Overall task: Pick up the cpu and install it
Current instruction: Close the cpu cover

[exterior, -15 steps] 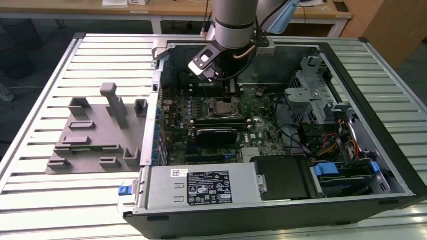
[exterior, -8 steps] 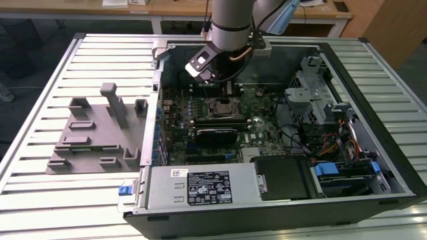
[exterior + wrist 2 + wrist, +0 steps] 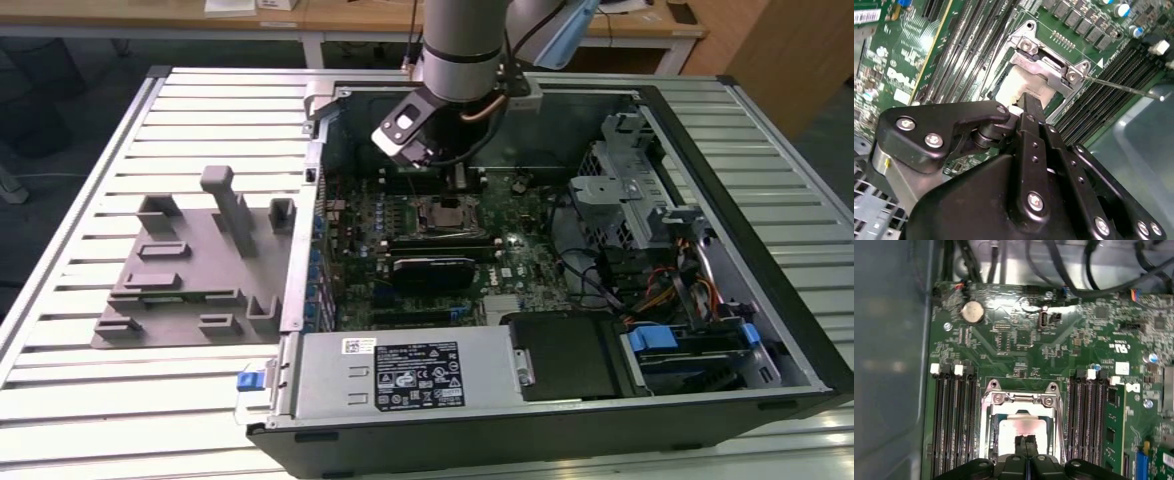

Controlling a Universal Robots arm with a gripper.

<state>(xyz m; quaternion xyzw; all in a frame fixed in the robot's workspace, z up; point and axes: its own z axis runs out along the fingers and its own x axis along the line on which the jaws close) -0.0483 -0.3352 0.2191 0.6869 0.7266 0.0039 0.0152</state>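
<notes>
The cpu (image 3: pixel 1021 429) lies in its socket (image 3: pixel 1021 400), just beneath the closed fingers (image 3: pixel 1020 446).

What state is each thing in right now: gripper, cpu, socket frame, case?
Black gripper: shut, tips over the cpu.
Silver-white square cpu: lying flat inside the socket frame.
Metal socket frame: around the cpu; latching unclear.
Black computer case: on its side, side panel off.
</notes>
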